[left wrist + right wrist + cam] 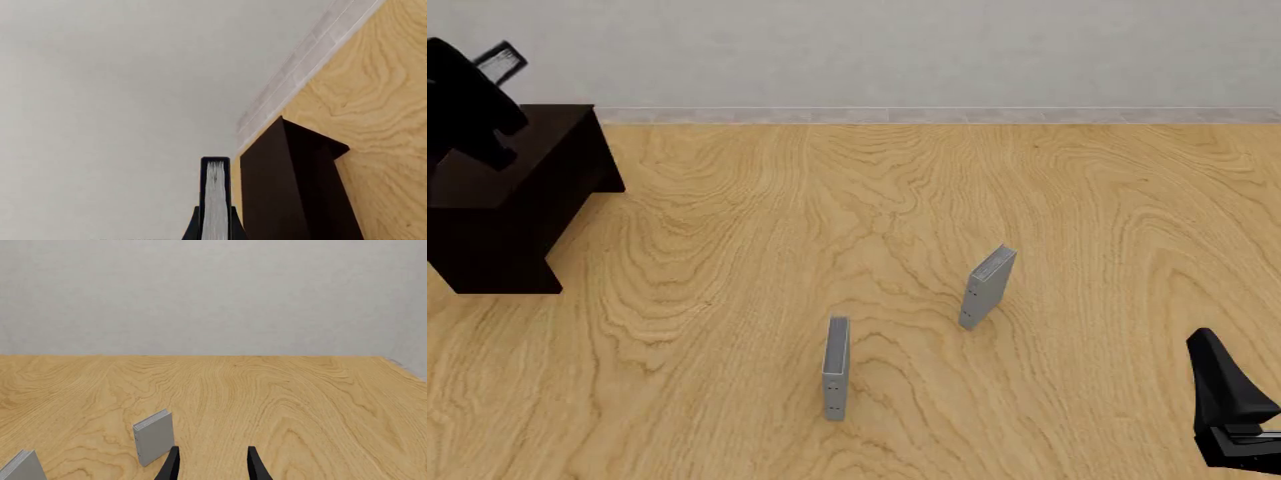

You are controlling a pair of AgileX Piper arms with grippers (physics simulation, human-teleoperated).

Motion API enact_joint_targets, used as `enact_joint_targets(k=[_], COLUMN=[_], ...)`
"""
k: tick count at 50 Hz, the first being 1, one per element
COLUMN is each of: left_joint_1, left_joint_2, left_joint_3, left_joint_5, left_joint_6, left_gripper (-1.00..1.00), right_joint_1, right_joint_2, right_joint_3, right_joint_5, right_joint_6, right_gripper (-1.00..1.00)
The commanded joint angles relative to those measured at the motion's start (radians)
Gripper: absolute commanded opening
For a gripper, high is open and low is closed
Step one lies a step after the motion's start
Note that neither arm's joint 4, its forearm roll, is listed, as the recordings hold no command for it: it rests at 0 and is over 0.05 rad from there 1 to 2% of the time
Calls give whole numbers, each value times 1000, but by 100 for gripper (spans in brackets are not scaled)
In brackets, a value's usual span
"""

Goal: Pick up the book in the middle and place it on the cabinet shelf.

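The book (215, 195), black with white page edges, is held edge-on between the fingers of my left gripper (215, 222), which is shut on it. In the front view the book (501, 62) is up in the air at the far left, above the cabinet shelf (507, 200), a dark boxy cabinet with a flat top. In the left wrist view the cabinet shelf (287, 185) lies just beside the book. My right gripper (212, 465) is open and empty, low at the front right of the table (1228, 400).
Two thin grey books stand upright on the wooden table: one (837, 368) near the front middle, the other (989, 287) right of it. Both show in the right wrist view (153, 436) (23, 467). A pale wall (894, 50) bounds the far edge.
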Motion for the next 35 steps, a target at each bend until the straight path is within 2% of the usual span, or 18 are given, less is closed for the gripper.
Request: enact_joint_targets(k=[1, 17, 35], left_joint_1=[2, 17, 15], left_joint_2=[13, 56, 97], left_joint_3=[-15, 17, 32], left_joint_5=[-16, -86, -93], left_joint_6=[33, 86, 63], left_gripper=[-100, -100, -100], right_joint_1=[0, 0, 0], right_joint_2=[0, 0, 0], right_joint_3=[0, 0, 0], right_joint_5=[0, 0, 0], right_joint_6=[0, 0, 0], right_gripper=[100, 100, 100])
